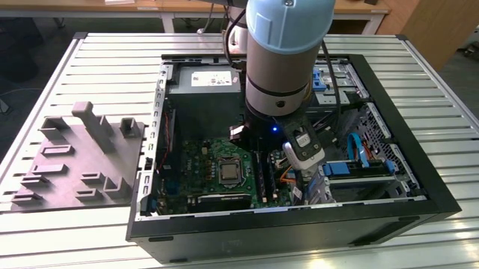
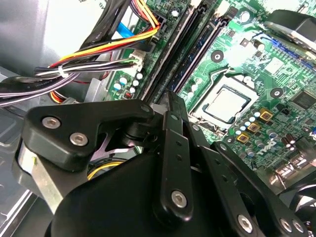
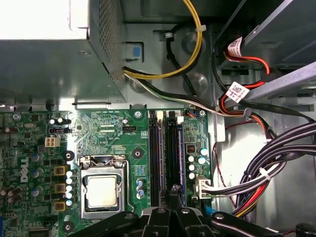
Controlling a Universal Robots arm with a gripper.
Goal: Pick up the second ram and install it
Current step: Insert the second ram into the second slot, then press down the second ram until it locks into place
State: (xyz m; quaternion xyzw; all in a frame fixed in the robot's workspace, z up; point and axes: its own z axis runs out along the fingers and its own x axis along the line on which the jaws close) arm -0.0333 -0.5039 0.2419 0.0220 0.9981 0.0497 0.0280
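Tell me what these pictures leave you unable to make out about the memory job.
- Gripper fingertips: dark and hard to pick out in both wrist views, though they can be seen to hold no ram.
- Memory slots: their near ends pass behind the gripper in the first wrist view.
- Exterior view: the arm covers the gripper.

DELL legible on motherboard; no text legible enough to report on cable tags (image 3: 237, 92).
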